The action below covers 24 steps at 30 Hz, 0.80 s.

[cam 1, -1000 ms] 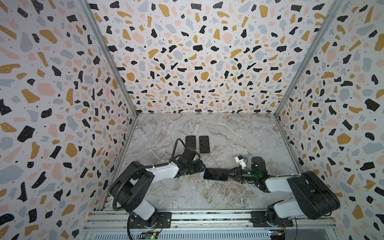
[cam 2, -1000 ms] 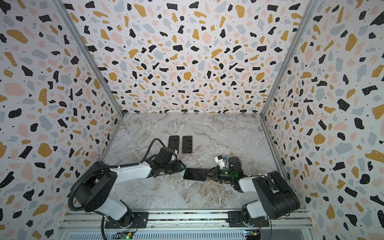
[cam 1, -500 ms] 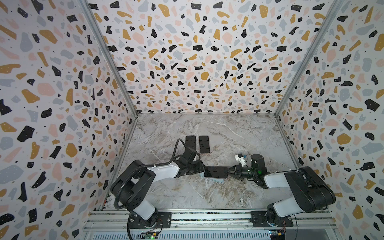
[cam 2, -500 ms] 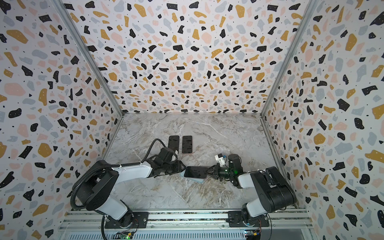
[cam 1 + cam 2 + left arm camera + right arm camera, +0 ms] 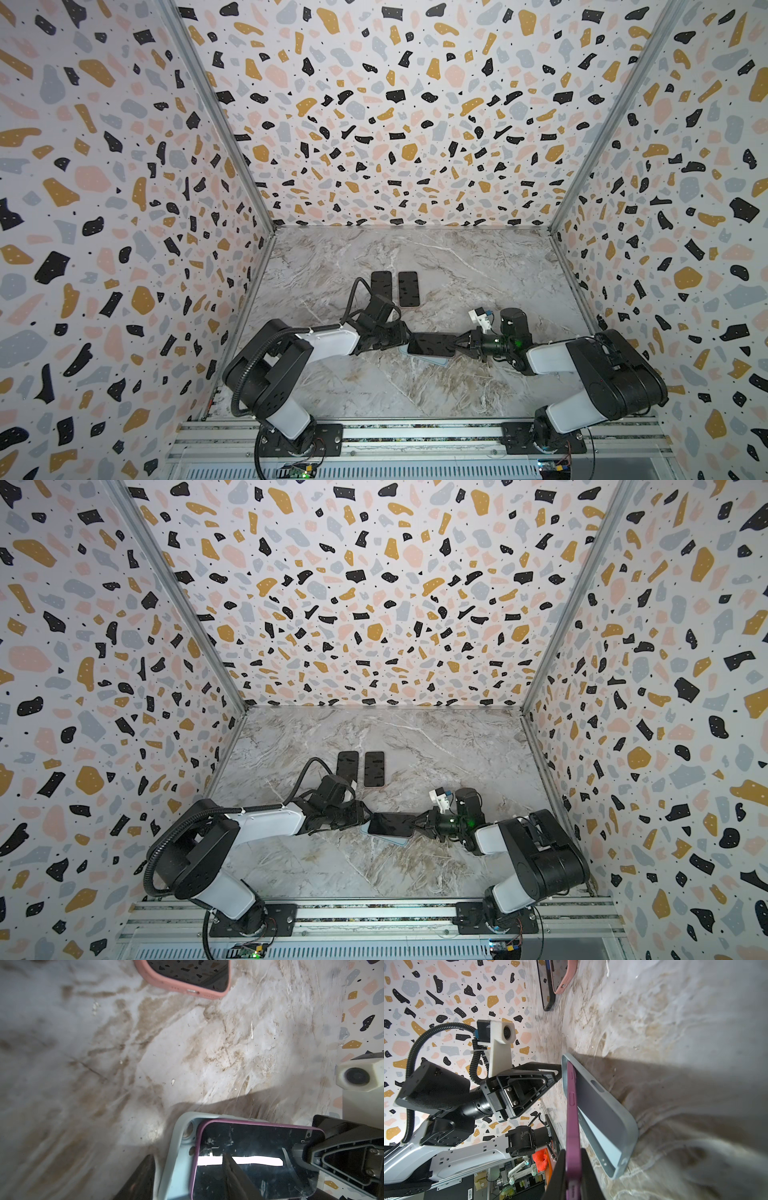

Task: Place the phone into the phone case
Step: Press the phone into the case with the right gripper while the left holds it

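The phone (image 5: 430,345) (image 5: 390,825) has a black screen and a purple edge. My right gripper (image 5: 457,343) (image 5: 572,1150) is shut on its right end and holds it at a slant over the light-blue phone case (image 5: 438,360) (image 5: 604,1118). The case lies open side up on the marble table. The phone's far end dips into the case end nearest my left gripper (image 5: 405,338) (image 5: 187,1155). There one left finger sits outside the case's (image 5: 178,1157) end wall and the other lies over the phone's (image 5: 259,1157) screen, part open around that end.
Two other phones lie side by side behind the left arm, one in a dark case (image 5: 381,284) and one in a pink case (image 5: 407,289) (image 5: 187,991). Terrazzo walls close off three sides. The arm bases stand on the rail along the front edge.
The right arm's elbow has swung a little. The phone stays nearly in place over the case. The left arm has barely moved.
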Each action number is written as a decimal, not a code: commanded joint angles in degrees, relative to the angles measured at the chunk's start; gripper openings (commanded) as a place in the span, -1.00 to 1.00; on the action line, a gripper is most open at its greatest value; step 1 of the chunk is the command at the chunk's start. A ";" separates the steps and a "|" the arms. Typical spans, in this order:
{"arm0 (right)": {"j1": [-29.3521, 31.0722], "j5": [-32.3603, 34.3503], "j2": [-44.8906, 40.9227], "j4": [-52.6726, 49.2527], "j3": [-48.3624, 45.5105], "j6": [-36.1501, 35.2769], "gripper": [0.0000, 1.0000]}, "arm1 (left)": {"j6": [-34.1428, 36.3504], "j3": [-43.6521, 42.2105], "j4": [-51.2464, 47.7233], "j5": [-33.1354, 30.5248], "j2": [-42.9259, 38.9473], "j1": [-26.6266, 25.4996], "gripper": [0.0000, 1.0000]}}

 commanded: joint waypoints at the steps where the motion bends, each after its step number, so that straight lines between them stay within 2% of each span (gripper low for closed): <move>1: 0.76 1.50 1.55 1.10 0.21 0.29 -1.00 | -0.30 -0.40 1.86 0.72 0.46 -0.42 0.05; 10: 2.08 1.71 4.69 5.07 -0.47 2.01 -1.00 | -0.90 -0.60 2.67 0.89 0.55 -0.78 0.06; 24: 2.77 4.51 6.42 2.59 0.42 2.16 -1.00 | -1.95 -1.81 4.45 1.16 0.64 -1.57 0.05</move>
